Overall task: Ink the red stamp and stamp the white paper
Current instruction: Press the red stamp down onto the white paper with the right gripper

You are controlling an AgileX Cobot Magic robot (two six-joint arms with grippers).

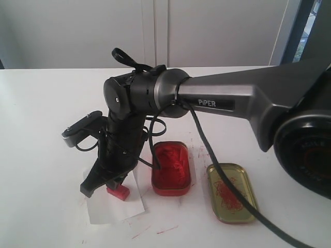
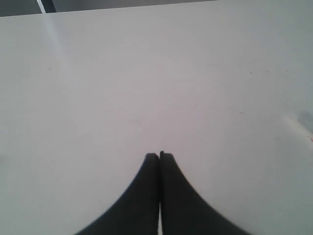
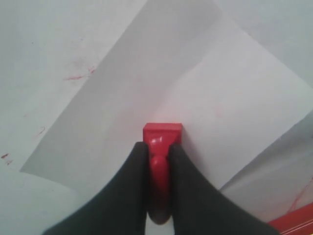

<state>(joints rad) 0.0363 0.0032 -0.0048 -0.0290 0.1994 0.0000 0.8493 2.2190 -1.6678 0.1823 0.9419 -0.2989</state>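
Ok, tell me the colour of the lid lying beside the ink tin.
The lid is gold, smeared with red; clearest in the exterior view.

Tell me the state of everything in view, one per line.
red stamp: gripped, base down on the white paper
white paper: lying under the stamp
ink tin: open, red paste exposed
gold lid: off, beside the tin, smeared red
right gripper: jaws shut on the red stamp
left gripper: jaws shut, empty

Exterior and close, downward right wrist share the white paper (image 3: 195, 83)
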